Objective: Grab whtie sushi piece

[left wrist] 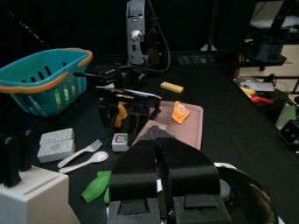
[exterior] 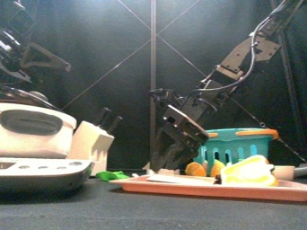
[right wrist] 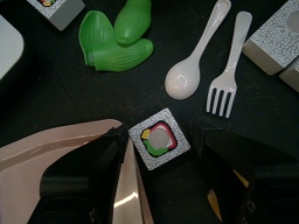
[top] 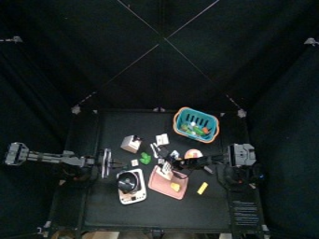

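Note:
The white sushi piece [right wrist: 156,138], a small white square with a coloured centre, lies on the black table beside the edge of a pink board [right wrist: 52,162]. My right gripper [right wrist: 158,149] is open and hangs just over it, one jaw on each side, not closed on it. In the left wrist view the sushi piece [left wrist: 121,141] lies below the right gripper [left wrist: 128,109]. In the front view the right gripper [exterior: 168,148] hangs low behind the pink board [exterior: 204,186]. My left gripper [left wrist: 163,175] is shut and empty, resting at the left of the table [top: 110,168].
A white spoon [right wrist: 193,61] and fork [right wrist: 229,70] and a green pea pod [right wrist: 117,39] lie close to the sushi. A grey speckled block [right wrist: 278,44] lies beside the fork. A teal basket [top: 196,121] stands at the back right. A white appliance [top: 131,187] stands at the front left.

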Robot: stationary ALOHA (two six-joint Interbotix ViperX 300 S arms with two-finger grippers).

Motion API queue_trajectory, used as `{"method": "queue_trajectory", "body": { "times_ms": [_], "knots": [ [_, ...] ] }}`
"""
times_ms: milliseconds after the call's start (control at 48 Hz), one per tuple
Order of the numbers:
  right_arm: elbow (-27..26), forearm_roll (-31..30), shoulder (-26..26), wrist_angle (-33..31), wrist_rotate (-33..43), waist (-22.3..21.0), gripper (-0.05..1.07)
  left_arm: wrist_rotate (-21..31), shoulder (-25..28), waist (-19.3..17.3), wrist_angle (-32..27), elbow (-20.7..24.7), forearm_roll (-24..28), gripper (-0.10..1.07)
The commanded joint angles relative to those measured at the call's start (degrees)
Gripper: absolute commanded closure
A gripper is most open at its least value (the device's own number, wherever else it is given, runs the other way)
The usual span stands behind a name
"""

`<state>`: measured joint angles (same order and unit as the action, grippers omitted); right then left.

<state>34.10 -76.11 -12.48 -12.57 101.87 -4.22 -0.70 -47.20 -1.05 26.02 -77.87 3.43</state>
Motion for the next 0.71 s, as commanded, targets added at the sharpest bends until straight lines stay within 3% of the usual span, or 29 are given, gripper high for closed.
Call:
{"method": "queue_trajectory", "body": {
  "times_ms": [0, 396, 688],
  "knots": [
    [-0.3, -0.2, 2.2, -0.1, 0.0, -0.7, 0.13, 0.0, 0.2, -0.1, 0.2, 0.6, -0.1, 0.73],
    [0.4, 0.3, 2.3, -0.1, 0.1, -1.1, 0.30, 0.0, 0.2, -0.1, 0.3, 0.6, -0.1, 0.73],
    [-0.5, 0.4, 4.7, -0.1, 0.1, -1.1, 0.32, 0.0, 0.2, -0.1, 0.3, 0.6, -0.1, 0.73]
  ]
}}
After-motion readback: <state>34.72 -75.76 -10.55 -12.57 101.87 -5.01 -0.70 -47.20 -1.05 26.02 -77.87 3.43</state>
